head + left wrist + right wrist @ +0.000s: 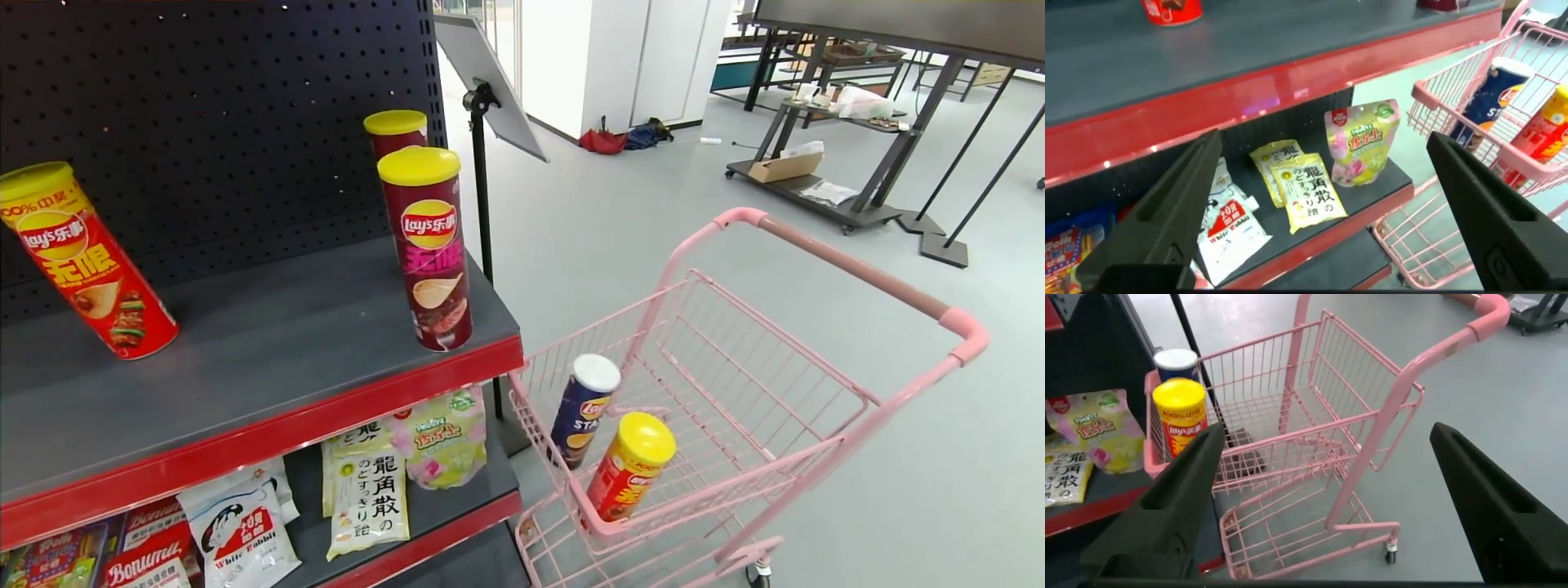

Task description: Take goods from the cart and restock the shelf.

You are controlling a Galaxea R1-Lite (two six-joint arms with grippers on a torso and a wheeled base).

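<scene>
Head view: pink cart (pixel 857 267) beside shelf (pixel 269 327); left end effector (pixel 1324 135) and right end effector (pixel 1327 429) both spread apart.

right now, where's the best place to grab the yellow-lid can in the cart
I'd grip the yellow-lid can around its upper body, just under the lid, coming down through the open top of the cart. It leans lid-up in a corner, wire walls cover its lower half, and the blue can sits close beside it.
</scene>
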